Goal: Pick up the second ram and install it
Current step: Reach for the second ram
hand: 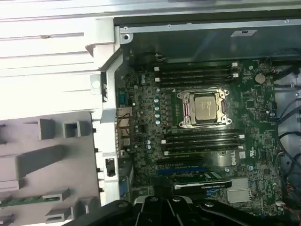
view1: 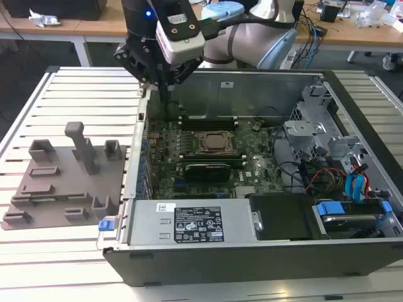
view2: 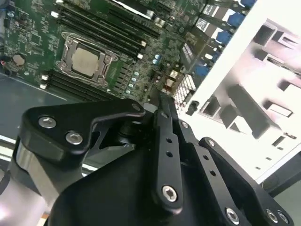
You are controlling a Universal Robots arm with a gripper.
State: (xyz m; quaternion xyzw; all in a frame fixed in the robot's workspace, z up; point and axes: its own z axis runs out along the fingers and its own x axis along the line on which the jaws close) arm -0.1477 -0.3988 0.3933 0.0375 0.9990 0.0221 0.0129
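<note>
Exterior view: we're hovering claw (view1: 165,93), tips pressed together, empty, over PC case (view1: 252,85); second ram (hand: 22,200) is lying in tray (hand: 47,160) slot for easy grabbing (first wrist view).

Table (view1: 69,88): white, slatted, slats running toward the exterior view's left and right.
Tray (view1: 63,189): gray, flat on the slats at the exterior view's left, with upright posts and slotted blocks.
Case (view1: 252,267): dark, open-topped, flat on the slats at the exterior view's right.
Tray to case: just beside; contact cannot be told.
</note>
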